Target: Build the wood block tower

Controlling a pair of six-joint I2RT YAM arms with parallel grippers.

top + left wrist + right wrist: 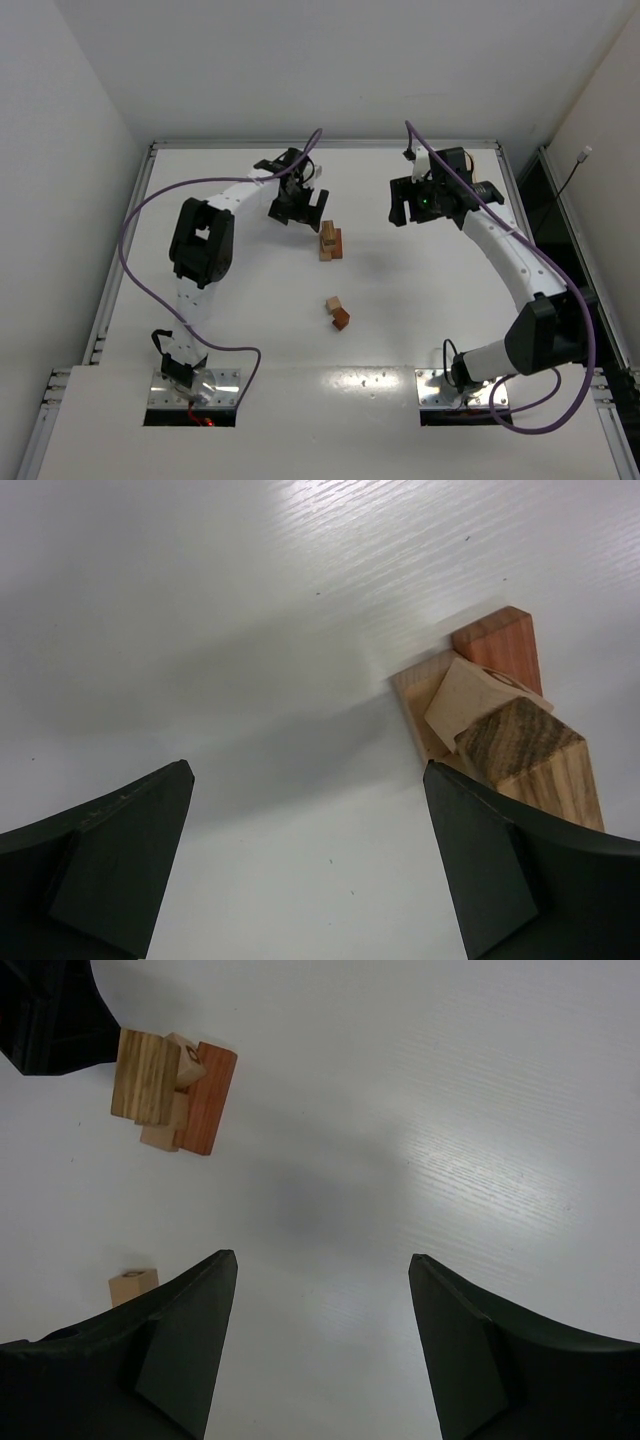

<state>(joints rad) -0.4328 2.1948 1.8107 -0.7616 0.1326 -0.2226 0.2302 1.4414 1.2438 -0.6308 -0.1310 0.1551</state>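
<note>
The tower stands mid-table: tan blocks stacked on a flat tan piece, a reddish-brown bar at its side. It also shows in the left wrist view and the right wrist view. Two loose wood blocks lie nearer the arms: a tan cube and a reddish-brown one. The tan cube shows in the right wrist view. My left gripper hangs open and empty just left of the tower. My right gripper is open and empty, well right of the tower.
The white table has a raised rim at the back and sides. Purple cables loop along both arms. A dark gap runs beside the table's right edge.
</note>
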